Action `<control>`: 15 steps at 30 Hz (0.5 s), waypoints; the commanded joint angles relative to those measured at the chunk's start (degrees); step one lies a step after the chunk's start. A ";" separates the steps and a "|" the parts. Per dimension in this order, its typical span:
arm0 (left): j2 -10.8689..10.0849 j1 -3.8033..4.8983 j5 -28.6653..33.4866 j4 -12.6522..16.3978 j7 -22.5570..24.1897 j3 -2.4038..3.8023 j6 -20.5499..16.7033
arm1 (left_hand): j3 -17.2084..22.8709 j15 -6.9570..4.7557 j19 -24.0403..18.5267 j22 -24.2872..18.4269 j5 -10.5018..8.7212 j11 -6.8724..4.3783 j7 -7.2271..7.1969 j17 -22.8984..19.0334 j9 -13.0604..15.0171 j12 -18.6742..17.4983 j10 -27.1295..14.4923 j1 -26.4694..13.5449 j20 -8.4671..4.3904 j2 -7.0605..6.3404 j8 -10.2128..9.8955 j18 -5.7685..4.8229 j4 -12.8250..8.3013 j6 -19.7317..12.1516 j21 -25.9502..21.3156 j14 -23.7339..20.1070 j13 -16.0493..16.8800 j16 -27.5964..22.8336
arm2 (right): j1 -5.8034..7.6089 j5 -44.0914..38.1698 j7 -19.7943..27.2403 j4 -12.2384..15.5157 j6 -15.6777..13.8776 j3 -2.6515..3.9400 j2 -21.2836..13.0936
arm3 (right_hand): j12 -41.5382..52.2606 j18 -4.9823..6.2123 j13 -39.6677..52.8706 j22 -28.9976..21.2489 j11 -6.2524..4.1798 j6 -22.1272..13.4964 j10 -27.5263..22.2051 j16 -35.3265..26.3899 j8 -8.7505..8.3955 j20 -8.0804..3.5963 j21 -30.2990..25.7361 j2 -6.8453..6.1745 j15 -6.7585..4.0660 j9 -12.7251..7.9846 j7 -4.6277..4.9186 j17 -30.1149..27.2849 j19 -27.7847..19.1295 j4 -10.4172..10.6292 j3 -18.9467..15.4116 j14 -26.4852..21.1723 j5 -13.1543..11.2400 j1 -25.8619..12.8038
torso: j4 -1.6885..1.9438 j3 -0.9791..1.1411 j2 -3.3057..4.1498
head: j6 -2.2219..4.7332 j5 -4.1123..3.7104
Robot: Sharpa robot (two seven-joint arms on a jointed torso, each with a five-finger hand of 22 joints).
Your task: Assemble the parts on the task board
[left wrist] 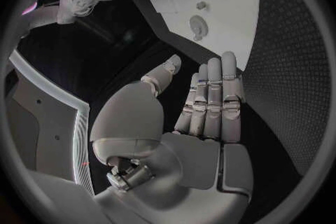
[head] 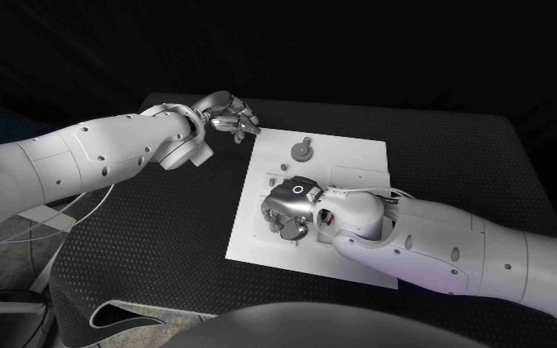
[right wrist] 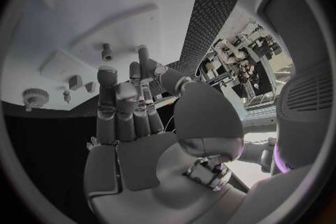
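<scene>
Table [head: 139, 235]: black, bearing the board.
Board [head: 348, 155]: white, mid-table.
Right hand [head: 290, 207]: over the board's 7 o'clock side, fingers closed, seemingly holding a small part.
Left hand [head: 228, 117]: off the board's 11 o'clock corner, fingers straight, holding nothing.
Parts: round piece [head: 303, 151] at 12 o'clock; small ones [right wrist: 82, 84] loose.
Progress: seemingly early; right hand covers some sockets.

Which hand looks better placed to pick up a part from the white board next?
Probably the left. The right silver hand hovers directly over the white rectangular task board, seemingly holding a small part already. The left silver hand sits open beyond the board's far corner, over the black table.
</scene>
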 commanded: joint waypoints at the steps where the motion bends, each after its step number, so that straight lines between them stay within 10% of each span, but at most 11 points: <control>1: 0.08 0.07 -0.07 0.15 0.25 0.03 0.38 | -0.02 0.09 0.37 -0.02 0.09 0.14 0.38 0.11 -0.08 0.14 -0.23 0.21 0.05 -0.21 0.29 2.86 0.38 0.03 -0.21 0.25 0.08 -0.41 | -0.30 -1.01 -0.14 -0.37 0.55 -0.26 0.03 | -0.26 3.97 0.07 1.07 -0.09 0.42 0.50 -0.39 0.34 -0.23 0.21 0.36 -0.36 0.05 0.05 0.09 0.03 -0.15 0.32 0.10 0.32 -0.01 | 0.01 0.01 0.00 | 0.00 -0.05; 15: 0.01 0.07 -0.07 0.12 0.09 0.03 0.61 | -0.04 0.09 0.36 -0.01 0.09 0.15 0.38 0.20 -0.09 0.14 -0.26 0.20 0.05 -0.22 0.29 2.86 0.41 0.01 -0.26 0.25 0.08 -0.50 | -0.32 -1.26 -0.42 -0.15 0.34 -0.26 -0.45 | -0.32 3.97 0.11 1.08 -0.10 0.42 0.52 -0.40 0.33 -0.23 0.21 0.36 -0.37 0.05 0.05 0.11 0.02 -0.18 0.36 0.10 0.32 -0.02 | -0.03 0.04 0.00 | -0.10 0.09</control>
